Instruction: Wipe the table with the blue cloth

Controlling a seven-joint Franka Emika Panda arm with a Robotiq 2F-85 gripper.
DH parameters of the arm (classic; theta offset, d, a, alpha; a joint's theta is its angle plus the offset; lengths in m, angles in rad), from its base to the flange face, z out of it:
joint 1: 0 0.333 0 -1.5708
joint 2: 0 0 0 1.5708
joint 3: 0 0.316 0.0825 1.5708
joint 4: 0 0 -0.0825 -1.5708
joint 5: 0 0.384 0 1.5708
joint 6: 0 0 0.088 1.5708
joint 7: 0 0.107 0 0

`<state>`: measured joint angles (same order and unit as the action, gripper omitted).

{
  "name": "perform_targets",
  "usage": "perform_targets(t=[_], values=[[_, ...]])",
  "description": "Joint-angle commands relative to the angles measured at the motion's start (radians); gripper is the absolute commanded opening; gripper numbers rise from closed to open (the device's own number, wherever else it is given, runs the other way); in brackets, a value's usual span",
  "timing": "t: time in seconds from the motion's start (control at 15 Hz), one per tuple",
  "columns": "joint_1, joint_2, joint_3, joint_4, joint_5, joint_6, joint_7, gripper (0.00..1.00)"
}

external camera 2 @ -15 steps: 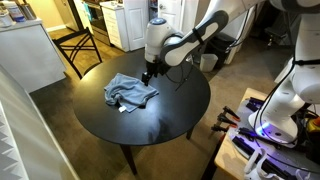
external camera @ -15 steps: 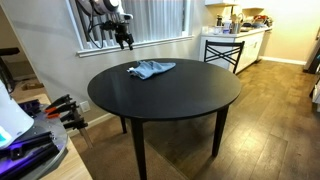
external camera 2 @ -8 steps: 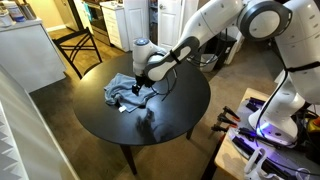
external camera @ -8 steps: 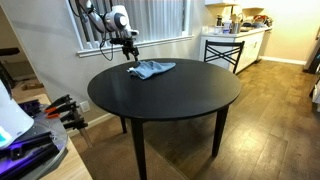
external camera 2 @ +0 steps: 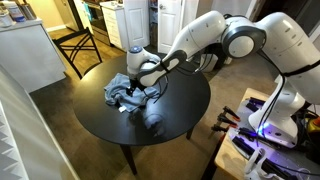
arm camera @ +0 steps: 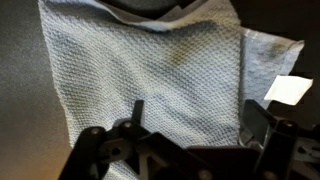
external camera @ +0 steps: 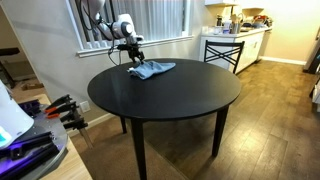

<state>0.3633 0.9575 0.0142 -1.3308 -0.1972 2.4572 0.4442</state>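
Cloth first: the blue cloth (external camera: 153,69) lies rumpled on the far part of the round dark table (external camera: 165,105), close to the rim on the window side. In that exterior view its long axis runs roughly across the frame, following the rim, with one end under the arm and the other pointing toward the kitchen side of the room. In an exterior view from the opposite side the blue cloth (external camera 2: 124,93) shows as a bunched heap with folds standing up; its longer stretch lies across the table (external camera 2: 175,110) from the rim toward the middle.

The tool (external camera: 134,59) hangs low over the cloth, pointing down. From the other side the tool (external camera 2: 137,84) is over the middle of the heap, and the white arm (external camera 2: 225,30) reaches in over the table from the robot's base.

The wrist view looks straight down. The cloth (arm camera: 150,60) fills most of it — a waffle weave, fairly flat here, with a small white tag (arm camera: 288,90) at one side edge and bare dark table (arm camera: 20,90) beyond the opposite edge. The tool (arm camera: 195,118) is spread wide, nothing pinched between its fingers (arm camera: 257,122), and the weave shows in the gap between them. Whether the tips touch the fabric I cannot tell.
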Motion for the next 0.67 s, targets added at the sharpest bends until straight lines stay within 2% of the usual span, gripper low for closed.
perform_targets(t=[0.0, 0.33, 0.6], values=[[-0.009, 0.107, -0.001, 0.154, 0.059, -0.069, -0.035, 1.0], [-0.054, 0.157, 0.059, 0.237, 0.177, -0.173, -0.084, 1.0], [-0.066, 0.116, 0.067, 0.2, 0.18, -0.222, -0.088, 1.0]])
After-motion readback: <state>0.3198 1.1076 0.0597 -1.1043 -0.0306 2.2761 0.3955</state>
